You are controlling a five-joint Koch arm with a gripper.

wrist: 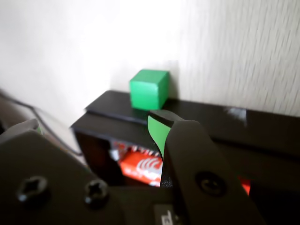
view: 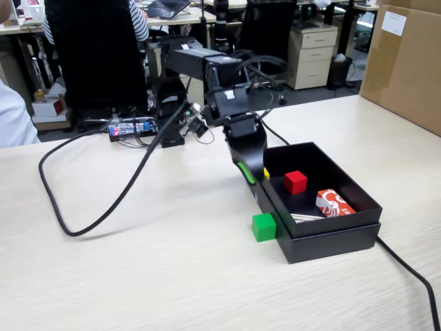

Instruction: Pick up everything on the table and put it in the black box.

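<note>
A large pale beige wood-grain desk [view: 172, 276] fills most of the fixed view. A big brown cardboard carton [view: 406, 65] stands at its 2 o'clock edge. A shallow rectangular matte black cardboard box [view: 331, 238] with low walls sits on the desk at about 4 o'clock from the picture's centre. The black hobby robot arm [view: 207, 69] reaches from 12 o'clock down toward the box's left wall. A thick black cable [view: 103, 207] loops across the desk at 9 o'clock.

The black claw [view: 253, 181] with green pads hangs over the box's left wall. In the wrist view its two jaws stand apart, one tip [wrist: 161, 129] with its green pad near centre and the other at the left edge, with nothing between them.

Inside the box lie a red and white printed packet [view: 334, 203] and a small red cube [view: 295, 181]. A small bright green cube [view: 264, 226] rests on the desk, touching the outside of the box's left wall, near its front corner; in the wrist view it [wrist: 149, 89] appears just beyond the box wall. A smaller yellow cube [view: 267, 174] peeks out beside the claw, mostly hidden.
</note>
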